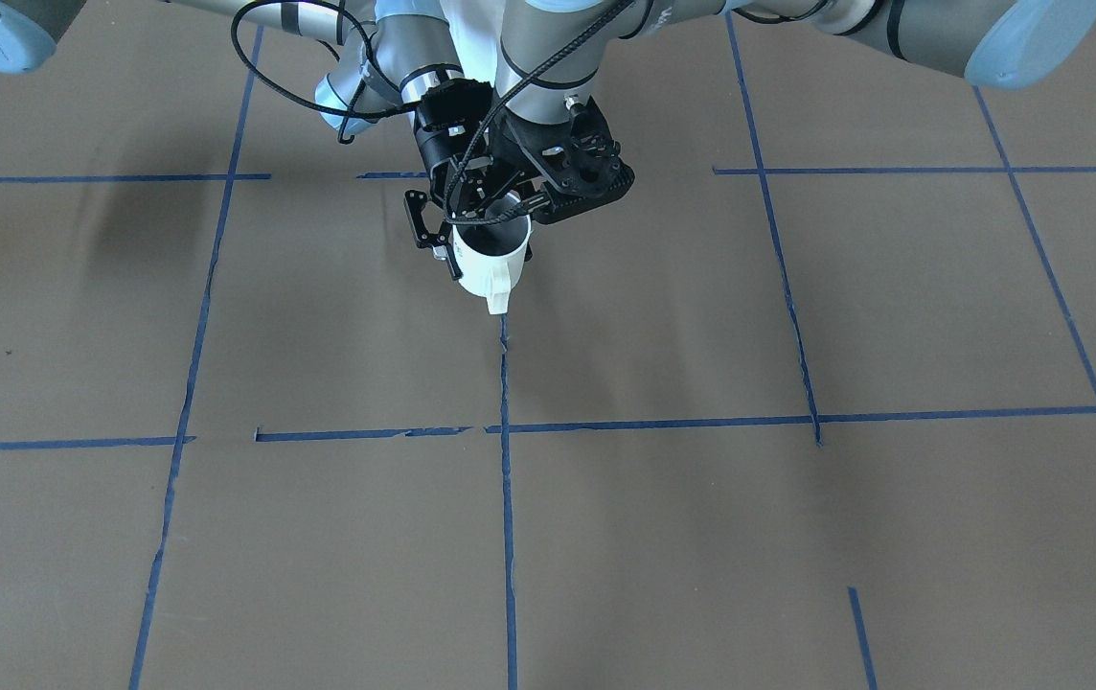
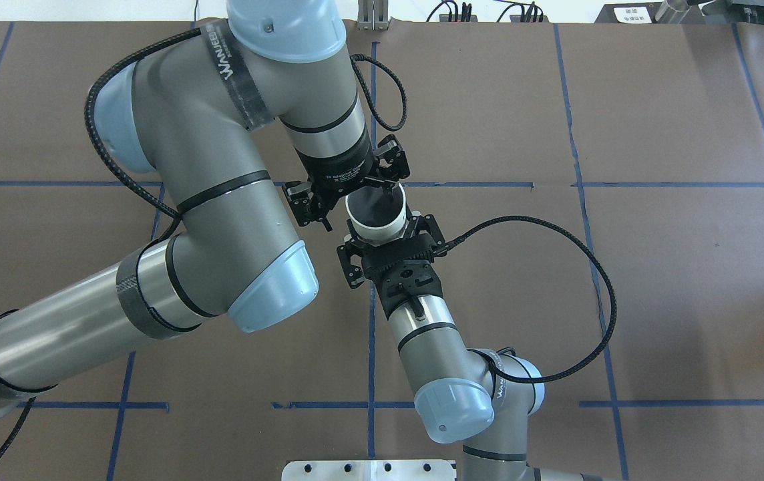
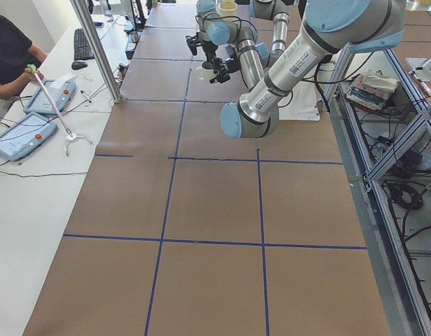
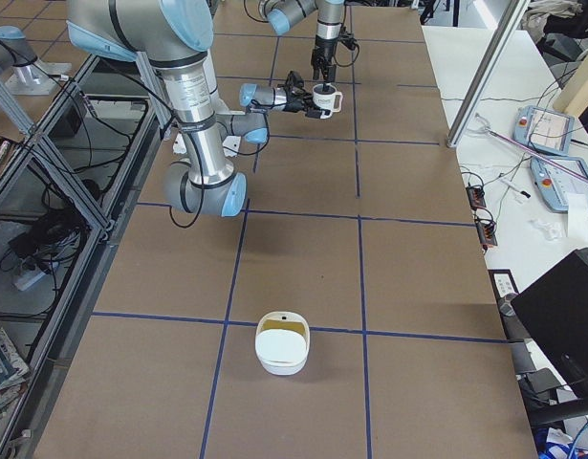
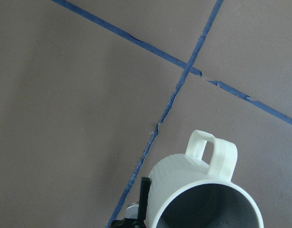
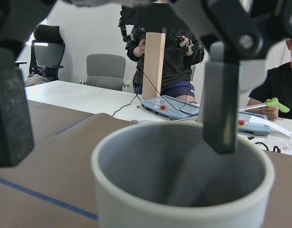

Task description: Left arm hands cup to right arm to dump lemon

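Note:
The white smooth cup (image 2: 375, 230) hangs upright above the brown table, handle (image 1: 500, 292) pointing away from the robot. My right gripper (image 2: 382, 224) reaches in level from the robot's side and is shut on the cup's body; one finger (image 1: 433, 230) lies along its wall. My left gripper (image 2: 358, 209) hangs straight down over the cup and is open. One of its fingers (image 6: 221, 109) hangs above the mouth, the other (image 6: 13, 123) off to the side, both clear above the rim. The cup's grey inside (image 5: 207, 209) shows in part. The lemon is not visible.
A white squarish bowl (image 4: 282, 342) with a yellowish inside stands on the table toward my right end. Blue tape lines (image 1: 507, 479) cross the brown table. Operators with tablets (image 6: 179, 107) sit along the far side (image 3: 12, 56).

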Available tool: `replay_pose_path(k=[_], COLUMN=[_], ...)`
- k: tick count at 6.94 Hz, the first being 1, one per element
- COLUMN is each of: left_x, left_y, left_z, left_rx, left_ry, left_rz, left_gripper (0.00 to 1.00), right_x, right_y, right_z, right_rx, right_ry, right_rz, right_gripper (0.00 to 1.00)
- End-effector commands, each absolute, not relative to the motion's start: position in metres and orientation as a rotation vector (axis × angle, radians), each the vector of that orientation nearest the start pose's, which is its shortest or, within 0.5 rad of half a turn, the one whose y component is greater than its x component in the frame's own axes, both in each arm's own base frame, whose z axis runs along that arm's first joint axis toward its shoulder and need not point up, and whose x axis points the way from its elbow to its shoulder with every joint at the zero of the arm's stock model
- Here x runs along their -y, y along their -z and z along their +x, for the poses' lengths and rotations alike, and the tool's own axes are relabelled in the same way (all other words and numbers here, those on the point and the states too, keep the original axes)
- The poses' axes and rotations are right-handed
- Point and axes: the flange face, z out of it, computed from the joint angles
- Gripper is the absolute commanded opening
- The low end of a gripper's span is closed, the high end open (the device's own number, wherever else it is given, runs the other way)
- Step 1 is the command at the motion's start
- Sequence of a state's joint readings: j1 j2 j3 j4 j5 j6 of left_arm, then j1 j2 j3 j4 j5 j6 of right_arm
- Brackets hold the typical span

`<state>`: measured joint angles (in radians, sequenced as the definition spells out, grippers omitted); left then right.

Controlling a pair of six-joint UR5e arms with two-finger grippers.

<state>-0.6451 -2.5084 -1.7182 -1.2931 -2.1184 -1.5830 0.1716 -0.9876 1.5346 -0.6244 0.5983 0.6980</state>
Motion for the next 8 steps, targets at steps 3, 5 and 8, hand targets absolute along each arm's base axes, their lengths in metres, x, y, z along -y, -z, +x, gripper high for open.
replay_pose_path(k=[3, 5, 8], left_x=[0.459, 0.457, 0.454], left_y=[-0.058, -0.058, -0.064], left_z=[0.476, 0.478, 0.475], left_rx=[-0.908, -0.905, -0.903], left_ry=[0.387, 0.39, 0.396], left_rz=[-0.25, -0.252, -0.257], left_gripper=[0.94, 0.79, 0.42], right_x=[0.321, 0.321, 0.321], right_y=[-0.223, -0.208, -0.212], right_z=[-0.586, -0.576, -0.574], right_rx=[0.761, 0.773, 0.767], right_ry=[-0.157, -0.161, -0.158], right_rz=[1.319, 1.336, 1.337], right_gripper=[0.31, 0.31, 0.33])
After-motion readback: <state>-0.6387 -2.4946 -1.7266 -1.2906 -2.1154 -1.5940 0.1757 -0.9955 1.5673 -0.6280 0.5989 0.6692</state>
